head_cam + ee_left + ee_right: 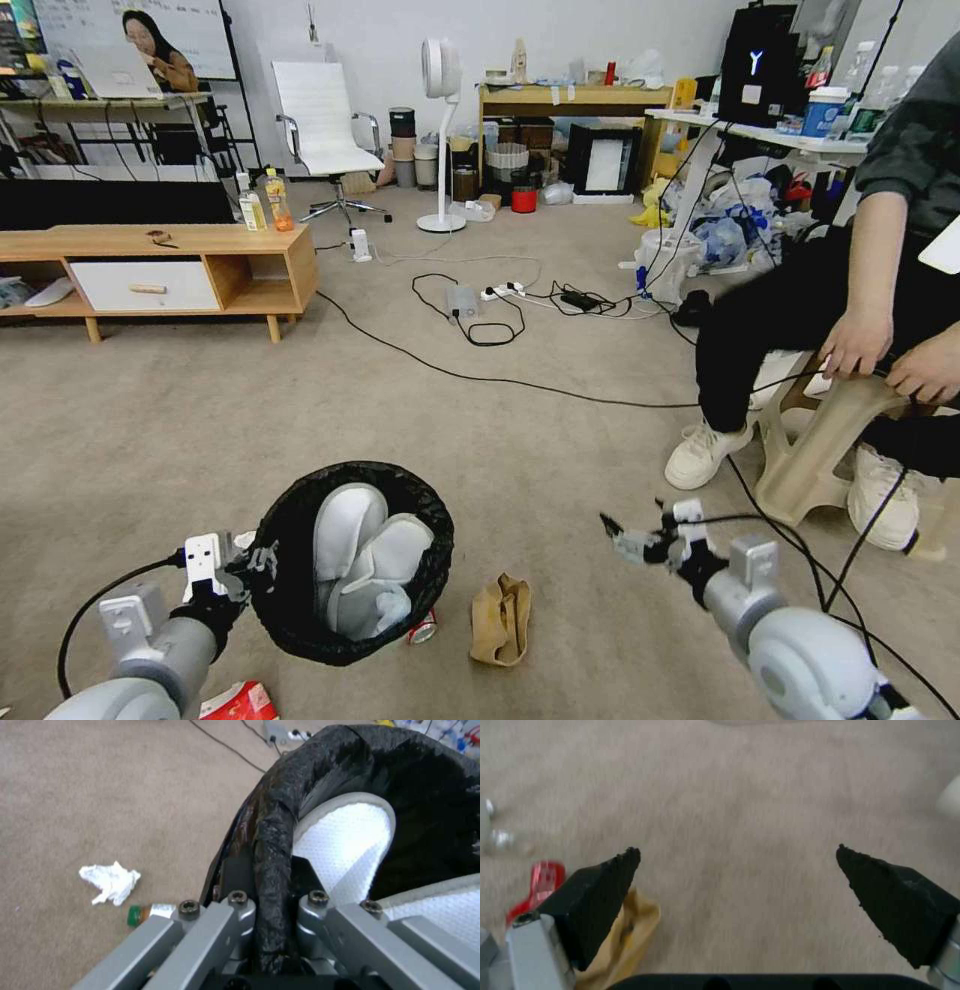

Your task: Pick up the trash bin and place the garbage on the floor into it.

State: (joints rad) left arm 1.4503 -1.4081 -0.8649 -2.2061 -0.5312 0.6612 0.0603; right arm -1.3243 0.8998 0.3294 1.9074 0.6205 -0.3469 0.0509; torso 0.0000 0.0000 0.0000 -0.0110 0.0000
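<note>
Left gripper: two fingers clamped on the rim of the trash bin, one inside the rim, one outside, black bag liner pinched between them. One bin, held clear of the floor at the robot's left front. Inside it, beyond the pinched rim: two white padded slippers, leaning against each other.

Just outside the left fingers, down on the carpet, the left wrist view shows one crumpled white tissue and, beside it, one small bottle with a green cap, lying on its side.

Right gripper: two black-padded fingers spread wide apart, nothing between them but bare carpet. It hangs above the floor at the robot's right front.

Near the right gripper, toward the bin: one brown paper bag, flat and crumpled. Past the bag, right against the bin's lower edge: one red crushed can.

Close beside the left arm, at the near edge of the head view: one red-white wrapper.

Litter count on the floor: five pieces, all apart from the right fingers.

Farther out: several black cables cross the carpet.
</note>
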